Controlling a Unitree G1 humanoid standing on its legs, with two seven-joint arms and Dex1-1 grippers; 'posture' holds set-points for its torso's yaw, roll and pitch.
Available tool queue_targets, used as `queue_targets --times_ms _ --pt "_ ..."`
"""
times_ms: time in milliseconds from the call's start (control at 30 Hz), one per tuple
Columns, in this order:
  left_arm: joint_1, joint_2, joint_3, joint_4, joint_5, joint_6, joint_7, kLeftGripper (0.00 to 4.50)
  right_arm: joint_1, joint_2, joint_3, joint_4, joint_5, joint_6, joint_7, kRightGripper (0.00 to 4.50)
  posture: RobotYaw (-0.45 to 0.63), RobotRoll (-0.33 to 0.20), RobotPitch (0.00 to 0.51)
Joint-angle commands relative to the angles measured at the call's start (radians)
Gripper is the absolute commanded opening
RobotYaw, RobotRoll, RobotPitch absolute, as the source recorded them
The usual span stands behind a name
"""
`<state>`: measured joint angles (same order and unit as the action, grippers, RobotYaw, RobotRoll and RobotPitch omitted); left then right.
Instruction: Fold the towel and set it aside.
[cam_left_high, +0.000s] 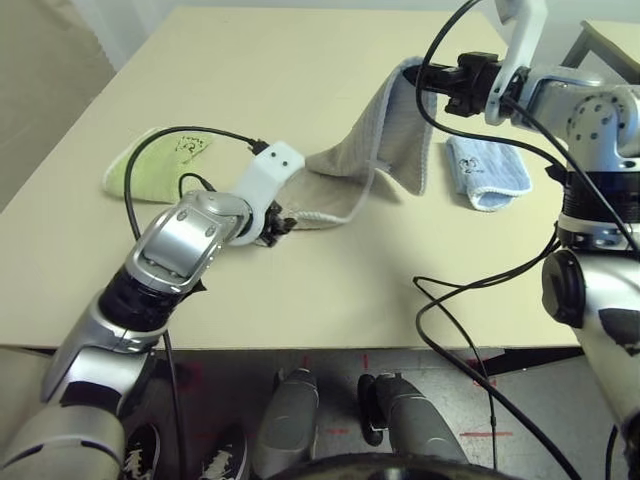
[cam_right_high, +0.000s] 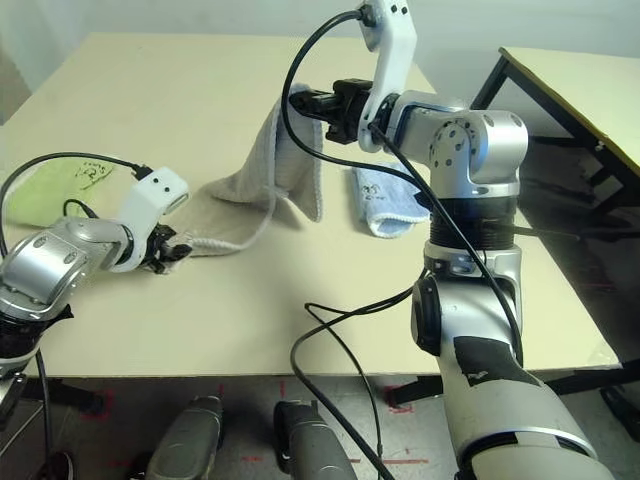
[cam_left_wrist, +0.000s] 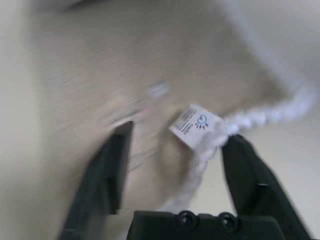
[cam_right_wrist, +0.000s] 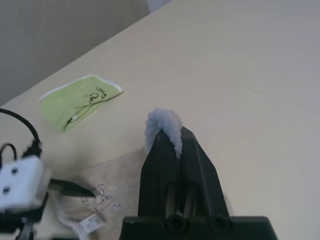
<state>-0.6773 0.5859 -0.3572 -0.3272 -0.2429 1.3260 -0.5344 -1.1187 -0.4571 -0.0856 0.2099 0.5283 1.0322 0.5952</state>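
The beige towel (cam_left_high: 372, 160) hangs from my right gripper (cam_left_high: 432, 76), which is raised above the table and shut on one bunched corner; a tuft (cam_right_wrist: 165, 125) pokes out past its closed fingers. From there the cloth drapes down to the tabletop. My left gripper (cam_left_high: 277, 226) is low on the table at the towel's near corner. In the left wrist view its fingers (cam_left_wrist: 114, 165) stand wide apart, with the white label (cam_left_wrist: 195, 125) and stitched edge lying between them, not clamped.
A lime-green folded towel (cam_left_high: 160, 160) lies at the table's left. A light-blue folded towel (cam_left_high: 487, 172) lies on the right, below the right arm. Black cables loop over the table's front edge (cam_left_high: 450, 300). A second table (cam_right_high: 570, 80) stands to the right.
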Motion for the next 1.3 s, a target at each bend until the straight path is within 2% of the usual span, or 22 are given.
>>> queue_targets --times_ms 33,133,333,567,767,967,1133,1300 --pt "-0.016 0.007 -0.071 -0.031 0.004 0.003 -0.004 4.48 0.012 -0.01 0.015 -0.019 -0.013 -0.006 0.01 0.0 0.14 0.0 0.146" --pt "-0.035 0.054 -0.163 -0.045 0.031 -0.026 -0.021 4.48 0.018 -0.019 0.021 -0.026 -0.013 -0.002 0.021 0.0 0.14 0.0 0.146" --pt "-0.052 0.085 -0.261 -0.102 0.022 -0.017 -0.055 4.48 0.022 -0.027 0.037 -0.036 -0.016 -0.002 0.039 0.0 0.14 0.0 0.145" --pt "-0.062 0.063 -0.358 -0.073 0.099 -0.07 -0.013 4.48 0.026 -0.027 0.044 -0.044 -0.025 -0.006 0.055 0.0 0.14 0.0 0.143" --pt "-0.048 -0.065 -0.319 0.007 0.131 -0.101 0.041 4.48 0.039 -0.024 0.047 -0.058 -0.029 -0.006 0.057 0.0 0.14 0.0 0.144" --pt "-0.113 -0.248 -0.251 0.145 0.118 0.051 0.087 4.48 0.042 -0.024 0.052 -0.057 -0.033 -0.009 0.063 0.0 0.15 0.0 0.147" --pt "-0.148 -0.325 -0.24 0.241 0.141 0.134 0.146 4.48 0.05 -0.029 0.048 -0.068 -0.033 -0.011 0.061 0.0 0.12 0.0 0.146" --pt "-0.154 -0.347 -0.254 0.288 0.165 0.152 0.205 4.48 0.058 -0.033 0.043 -0.08 -0.031 -0.009 0.058 0.0 0.11 0.0 0.144"
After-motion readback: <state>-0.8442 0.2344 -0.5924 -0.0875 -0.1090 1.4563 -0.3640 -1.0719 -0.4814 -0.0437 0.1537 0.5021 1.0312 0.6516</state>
